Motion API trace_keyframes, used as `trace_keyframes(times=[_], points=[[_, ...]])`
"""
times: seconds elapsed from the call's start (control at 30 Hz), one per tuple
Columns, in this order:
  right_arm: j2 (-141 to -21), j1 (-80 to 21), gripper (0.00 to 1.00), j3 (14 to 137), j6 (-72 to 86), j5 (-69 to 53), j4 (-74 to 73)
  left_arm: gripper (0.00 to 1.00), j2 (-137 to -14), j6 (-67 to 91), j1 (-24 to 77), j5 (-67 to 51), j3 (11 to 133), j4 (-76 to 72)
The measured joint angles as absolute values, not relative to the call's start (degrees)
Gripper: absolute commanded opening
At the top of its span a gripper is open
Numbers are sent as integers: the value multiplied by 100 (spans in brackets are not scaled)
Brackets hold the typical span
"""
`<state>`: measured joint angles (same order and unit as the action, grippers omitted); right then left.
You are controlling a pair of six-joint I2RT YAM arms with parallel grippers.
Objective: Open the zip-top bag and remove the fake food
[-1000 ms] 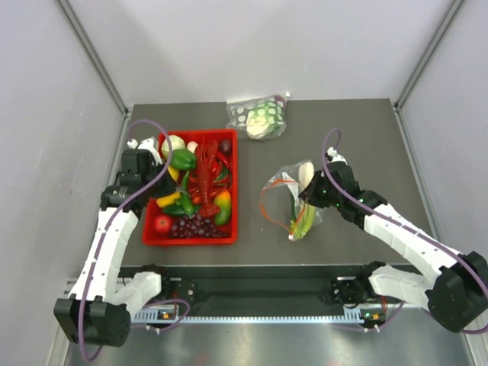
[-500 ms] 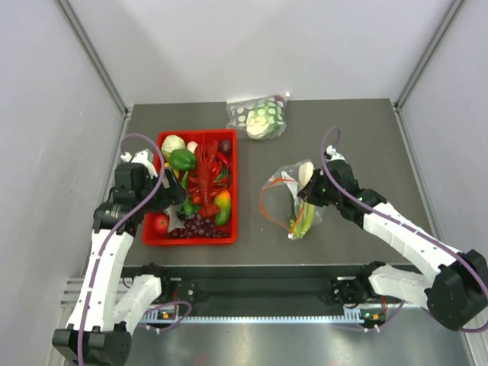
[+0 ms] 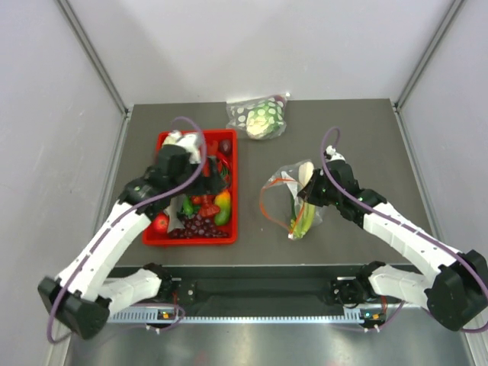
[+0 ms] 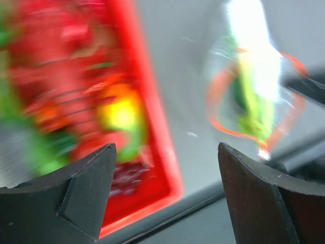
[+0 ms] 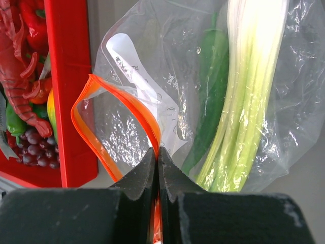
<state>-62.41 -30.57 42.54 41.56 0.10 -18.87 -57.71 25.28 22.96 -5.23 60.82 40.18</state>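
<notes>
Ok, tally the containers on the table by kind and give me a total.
Clear plastic bags: 2, the zip-top bag and the dotted bag
Trays: 1, the red tray
Total: 3

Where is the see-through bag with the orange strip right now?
In the top view the zip-top bag lies mid-table, right of the red tray, below the dotted bag; the right gripper pinches its orange strip.
</notes>
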Motion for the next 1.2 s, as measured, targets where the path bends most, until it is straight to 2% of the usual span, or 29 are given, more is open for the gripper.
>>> trace_keyframes(times=[0.07, 0.2, 0.67, 0.83, 0.9, 1.2], points=[[-6237, -3057, 0, 4254, 4156, 8, -1890, 82, -6167, 2567, 3247, -362, 6285, 3719], [-6200, -3057, 0, 4254, 4156, 12, -1896, 78, -6864, 2574, 4187, -519, 6418, 3048], [-5894, -3057, 0, 4254, 4178, 34, -1994, 75, -8956, 2495, 4886, -1651, 6608, 1634], [-5881, -3057, 0, 4254, 4182, 38, -2043, 64, -9483, 2405, 5068, -1763, 6805, 1439], [-5854, -3057, 0, 4254, 4195, 40, -2084, 63, -9631, 2373, 5100, -1822, 6858, 1393], [-5752, -3057, 0, 4254, 4219, 78, -2108, 64, -10042, 2338, 5374, -1994, 7067, 1369]])
